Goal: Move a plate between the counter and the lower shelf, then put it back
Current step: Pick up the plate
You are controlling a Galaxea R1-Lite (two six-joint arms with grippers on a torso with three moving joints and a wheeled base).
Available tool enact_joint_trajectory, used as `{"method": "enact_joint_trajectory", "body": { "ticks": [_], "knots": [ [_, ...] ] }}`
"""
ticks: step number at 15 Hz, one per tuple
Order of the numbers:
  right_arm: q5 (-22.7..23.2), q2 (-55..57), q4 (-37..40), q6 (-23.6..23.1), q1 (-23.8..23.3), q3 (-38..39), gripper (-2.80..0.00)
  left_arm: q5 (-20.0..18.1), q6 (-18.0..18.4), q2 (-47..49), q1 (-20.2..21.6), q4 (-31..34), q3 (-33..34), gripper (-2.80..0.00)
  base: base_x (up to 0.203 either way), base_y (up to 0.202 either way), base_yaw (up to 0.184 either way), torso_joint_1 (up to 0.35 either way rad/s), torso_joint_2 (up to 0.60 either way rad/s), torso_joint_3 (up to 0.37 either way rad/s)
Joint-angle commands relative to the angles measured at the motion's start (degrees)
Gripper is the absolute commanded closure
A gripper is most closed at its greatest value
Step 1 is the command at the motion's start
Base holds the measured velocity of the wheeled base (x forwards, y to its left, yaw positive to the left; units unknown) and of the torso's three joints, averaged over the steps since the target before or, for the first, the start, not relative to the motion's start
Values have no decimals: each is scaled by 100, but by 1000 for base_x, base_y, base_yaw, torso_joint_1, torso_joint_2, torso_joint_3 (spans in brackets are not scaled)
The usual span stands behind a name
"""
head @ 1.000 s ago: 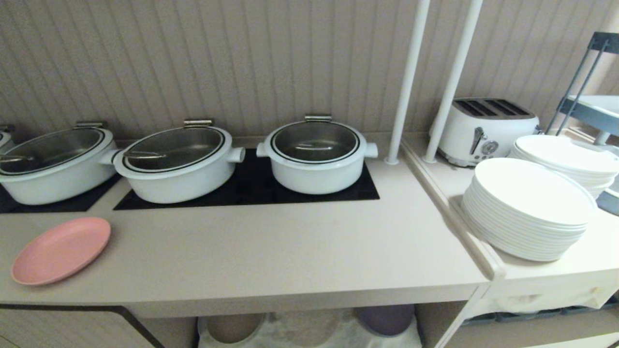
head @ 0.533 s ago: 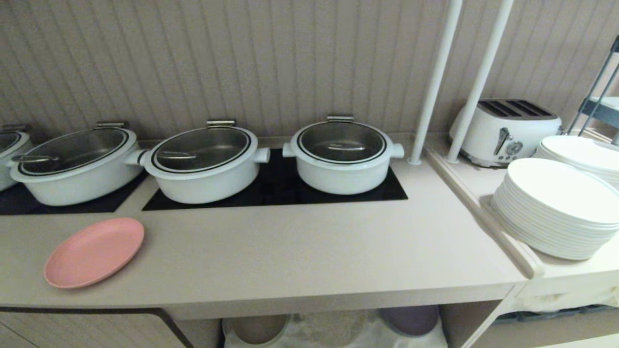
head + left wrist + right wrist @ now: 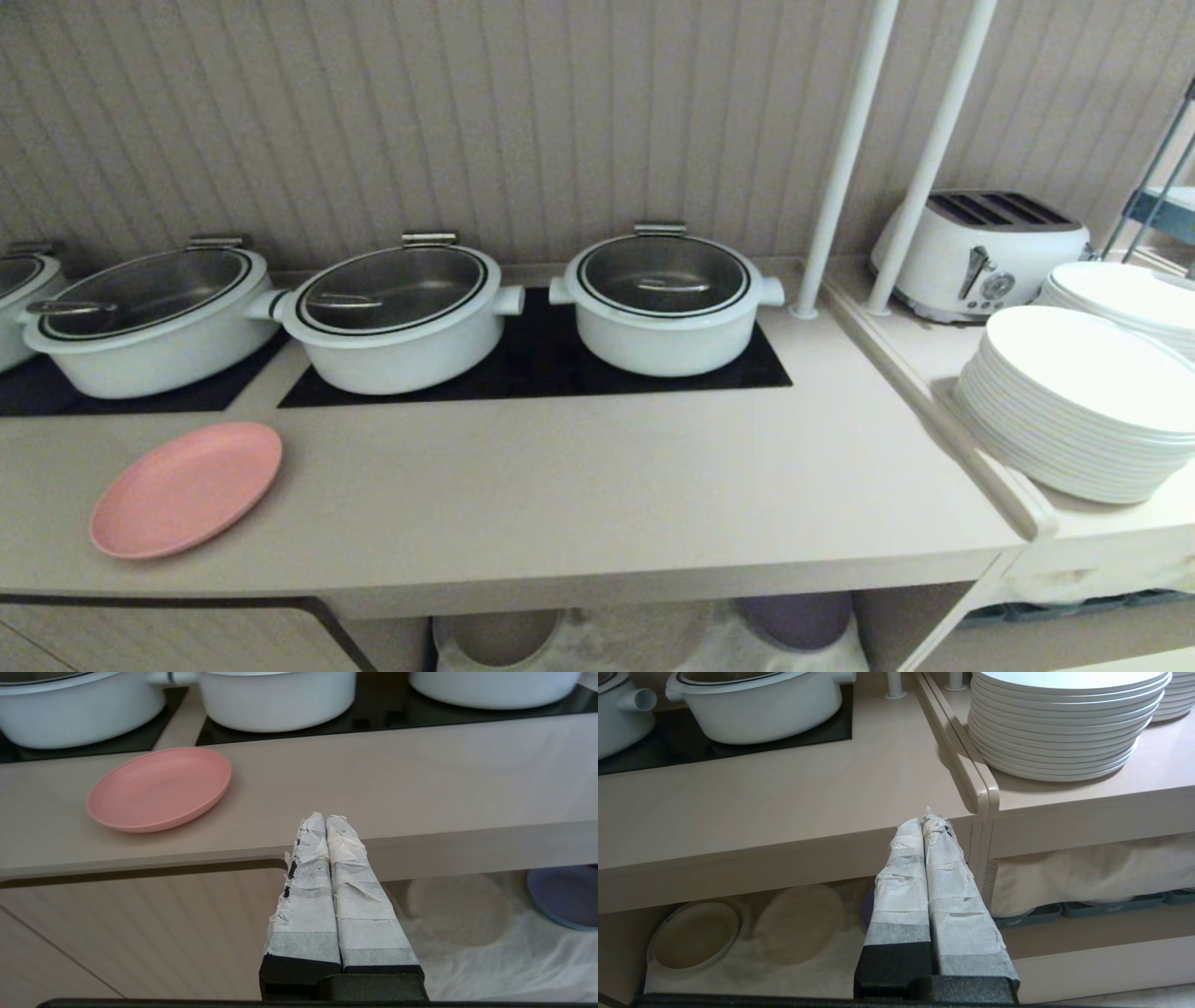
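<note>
The pink plate point(image 3: 186, 488) lies flat on the counter point(image 3: 579, 485) near its front left, in front of the pots; the left wrist view shows the pink plate point(image 3: 159, 788) too. The lower shelf point(image 3: 653, 644) opens under the counter, lined with white gauzy cloth point(image 3: 504, 961). My left gripper point(image 3: 325, 817) is shut and empty, held level in front of the counter's front edge, well to the plate's right. Farther right, near the counter's right end, my right gripper point(image 3: 927, 820) is shut and empty too. Neither arm shows in the head view.
Four white lidded pots point(image 3: 401, 313) stand on black hob panels point(image 3: 532, 369). On the side top to the right are a stack of white plates point(image 3: 1083, 401) and a toaster point(image 3: 980, 252). In the shelf lie a beige plate point(image 3: 693, 935) and a purple plate point(image 3: 563, 896).
The whole head view has shifted right, so the camera has turned or driven left; the plate and pots keep their places on the counter. No gripper movement shows.
</note>
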Motion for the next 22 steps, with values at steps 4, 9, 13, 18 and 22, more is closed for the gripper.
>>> {"method": "enact_joint_trajectory", "body": {
  "ticks": [4, 9, 13, 18, 22],
  "knots": [
    [-1, 0, -5, 4, 0, 0, 0, -2, -1, -1, 0, 2, 0, 0, 0, 0, 0, 0, 0, 0],
    [-1, 0, -5, 4, 0, 0, 0, 15, -15, -1, 0, 0, 0, 0, 0, 0, 0, 0, 0, 0],
    [-1, 0, -5, 4, 0, 0, 0, 15, -116, -8, 0, 0, 0, 0, 0, 0, 0, 0, 0, 0],
    [-1, 0, -5, 4, 0, 0, 0, 121, -98, -8, 0, 0, 0, 0, 0, 0, 0, 0, 0, 0],
    [-1, 0, -5, 4, 0, 0, 0, 121, -38, -10, 0, 0, -9, 0, 0, 0, 0, 0, 0, 0]
  ]
}}
